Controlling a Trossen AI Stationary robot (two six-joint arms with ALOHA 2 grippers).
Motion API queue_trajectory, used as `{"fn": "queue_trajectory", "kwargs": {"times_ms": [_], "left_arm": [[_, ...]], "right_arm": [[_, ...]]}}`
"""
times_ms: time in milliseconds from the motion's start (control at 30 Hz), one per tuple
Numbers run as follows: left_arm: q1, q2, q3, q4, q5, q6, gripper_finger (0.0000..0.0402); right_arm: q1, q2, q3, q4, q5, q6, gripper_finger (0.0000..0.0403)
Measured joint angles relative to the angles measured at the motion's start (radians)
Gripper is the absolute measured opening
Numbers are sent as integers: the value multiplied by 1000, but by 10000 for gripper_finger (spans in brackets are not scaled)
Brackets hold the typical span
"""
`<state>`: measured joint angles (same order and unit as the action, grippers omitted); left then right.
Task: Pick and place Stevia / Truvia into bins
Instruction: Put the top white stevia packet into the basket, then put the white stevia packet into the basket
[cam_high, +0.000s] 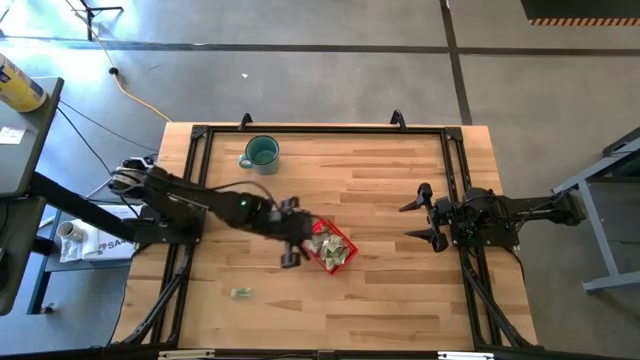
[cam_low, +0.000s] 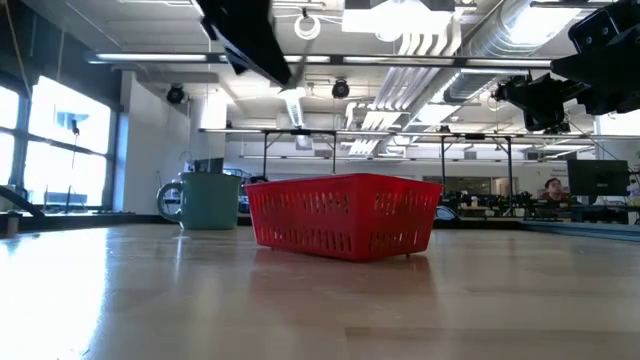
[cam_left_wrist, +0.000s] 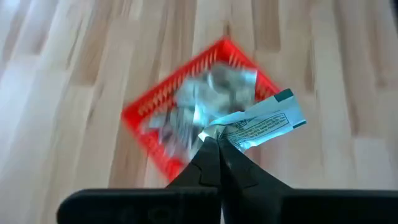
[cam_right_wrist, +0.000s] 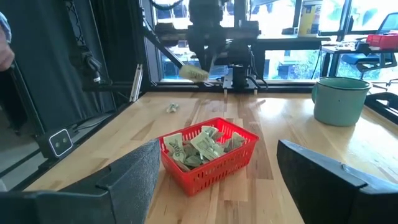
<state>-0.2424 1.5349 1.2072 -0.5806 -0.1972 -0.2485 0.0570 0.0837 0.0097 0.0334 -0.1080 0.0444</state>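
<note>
Left gripper (cam_left_wrist: 217, 144): fingers pinching shut on one sachet (cam_left_wrist: 264, 123), which is sticking out sideways from the tips, printed side showing (white paper with a teal corner). In the right wrist view the same gripper (cam_right_wrist: 205, 59) is hanging above the table with the sachet (cam_right_wrist: 194, 73) dangling from it.

Bin (cam_left_wrist: 186, 124): red, slotted walls, sitting on the wooden table (cam_high: 380, 190) directly below and just ahead of the left gripper's tips. From overhead, the left gripper (cam_high: 297, 240) is sitting at the bin's (cam_high: 332, 247) edge nearest the left arm.

Sachets in bin (cam_right_wrist: 202, 146): a loose pile of pale green and white packets is filling it, some leaning against the walls; an exact count cannot be told.

Loose sachet (cam_high: 240, 292): one is lying flat on the table, behind the left gripper and toward the table's near edge, well apart from the bin.

Mug (cam_high: 260, 152): teal, upright, standing beyond the left gripper near the table's far edge, apart from the bin.

Right gripper (cam_high: 428, 213): fingers standing wide open and holding nothing, waiting above the table's right side, facing the bin (well apart from it).

Room: a person (cam_low: 551, 189) is sitting far off behind the table.
</note>
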Motion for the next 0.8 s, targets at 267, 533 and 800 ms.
{"fn": "queue_trajectory", "kwargs": {"times_ms": [267, 533, 800], "left_arm": [[66, 117, -1, 161, 10, 4, 131], [-5, 56, 113, -388, 182, -161, 252], [-320, -12, 16, -552, 204, -385, 279]], "right_arm": [[0, 0, 0, 0, 0, 0, 312], [0, 1, 0, 0, 0, 0, 312], [0, 0, 0, 0, 0, 0, 312]]}}
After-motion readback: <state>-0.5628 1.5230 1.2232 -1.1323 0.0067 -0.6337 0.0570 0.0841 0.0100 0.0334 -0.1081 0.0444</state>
